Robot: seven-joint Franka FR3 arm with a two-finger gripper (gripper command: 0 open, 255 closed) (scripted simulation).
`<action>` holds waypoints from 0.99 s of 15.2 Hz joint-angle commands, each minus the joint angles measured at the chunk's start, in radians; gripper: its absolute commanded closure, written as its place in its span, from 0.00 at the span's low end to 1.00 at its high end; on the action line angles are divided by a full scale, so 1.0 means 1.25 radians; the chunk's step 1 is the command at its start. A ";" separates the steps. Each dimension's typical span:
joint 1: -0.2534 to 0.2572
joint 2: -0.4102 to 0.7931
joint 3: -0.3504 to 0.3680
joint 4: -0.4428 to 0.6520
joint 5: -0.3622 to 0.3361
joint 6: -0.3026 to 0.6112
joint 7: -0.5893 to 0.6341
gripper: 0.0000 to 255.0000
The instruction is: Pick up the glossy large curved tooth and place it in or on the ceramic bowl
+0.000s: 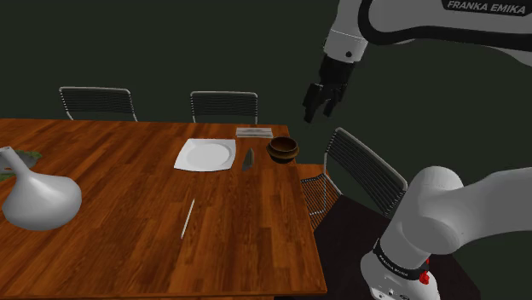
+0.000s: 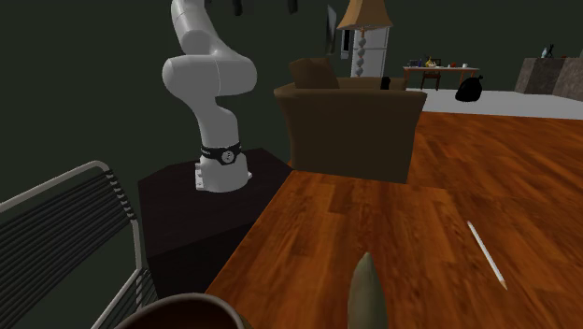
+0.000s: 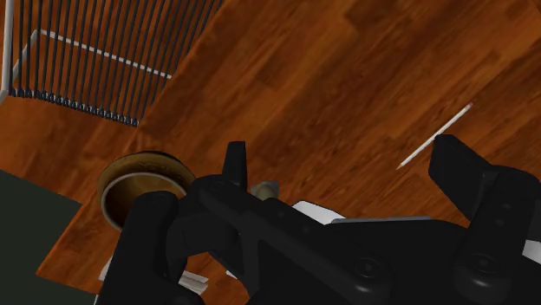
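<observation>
The tooth [image 1: 248, 159] is a dark grey curved sliver lying on the wooden table [image 1: 128, 196] between a white plate [image 1: 205, 154] and the brown bowl [image 1: 283, 149]. My gripper [image 1: 322, 100] hangs open well above the table, up and to the shoulder view's right of the bowl, holding nothing. In the second exterior view the tooth [image 2: 364, 294] points up from the near edge, with the bowl's rim [image 2: 177, 313] beside it. Seen from the wrist, the bowl [image 3: 143, 186] lies far below and the tooth's tip [image 3: 264, 188] peeks past the open gripper [image 3: 347, 169].
A thin white stick [image 1: 187, 218] lies mid-table and a white vase [image 1: 38, 200] stands at the shoulder view's left. A flat pale object [image 1: 254, 132] lies behind the plate. Wire chairs [image 1: 367, 170] ring the table. A brown armchair [image 2: 350, 117] stands beyond.
</observation>
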 commanded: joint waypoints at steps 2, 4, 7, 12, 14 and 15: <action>0.001 0.038 -0.006 0.013 -0.002 0.011 -0.009 0.00; 0.004 0.113 -0.017 0.043 -0.005 0.030 -0.028 0.00; 0.009 0.226 -0.032 0.095 -0.007 0.052 -0.055 0.00; 0.015 0.415 -0.053 0.201 -0.004 0.070 -0.100 0.00; 0.017 0.491 -0.060 0.250 0.000 0.070 -0.117 0.00; 0.017 0.528 -0.063 0.276 0.002 0.069 -0.126 0.00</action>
